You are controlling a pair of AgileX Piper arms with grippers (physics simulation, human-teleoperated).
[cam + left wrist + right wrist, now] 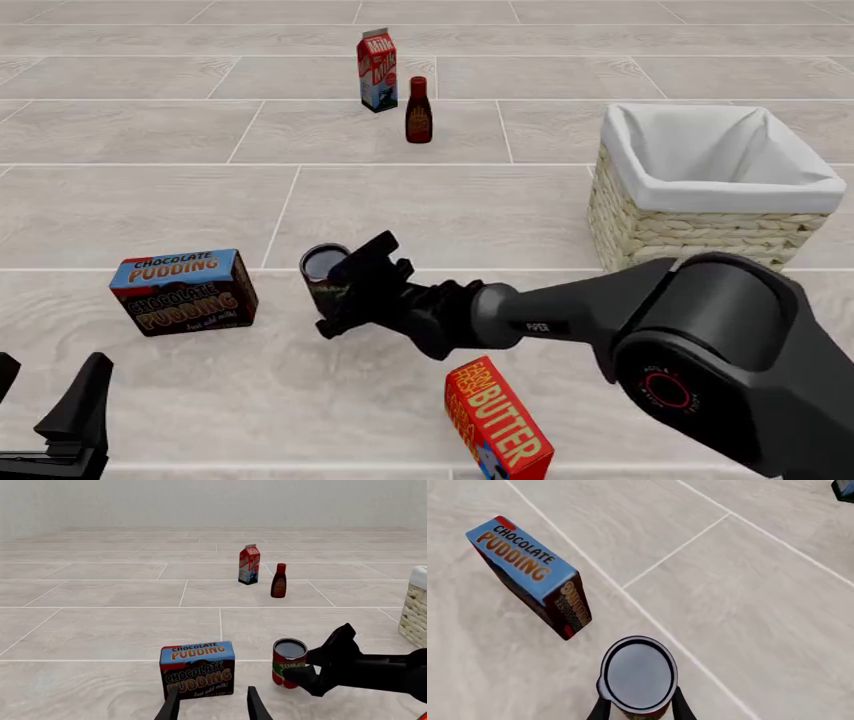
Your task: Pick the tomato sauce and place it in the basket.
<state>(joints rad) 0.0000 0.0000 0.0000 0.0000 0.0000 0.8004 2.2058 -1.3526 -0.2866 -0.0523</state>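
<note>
**Mia:** Where was the tomato sauce (322, 276)?

**Ben:** It stood upright on the table (160, 200), a little to the right of the chocolate pudding box (183, 291). The two did not touch.

**Mia:** Did a gripper have it?

**Ben:** The right gripper (350, 288) was around it, one finger on each side. In the right wrist view the fingers (602, 707) sat snug against the can's sides, just under its dark top. I could not tell if the can was off the table.

**Mia:** And the other gripper?

**Ben:** The left gripper (47, 420) was down at the near left edge, well away from the can. Its fingers were spread apart and held nothing.

**Mia:** Where was the basket (694, 228)?

**Ben:** Far to the right of the can. I could see only white cloth inside it.

**Mia:** What else was there?

**Ben:** A butter box (497, 422) lay near the right arm. A milk carton (378, 70) and a dark bottle (418, 111) stood far back, just beside each other.
</note>
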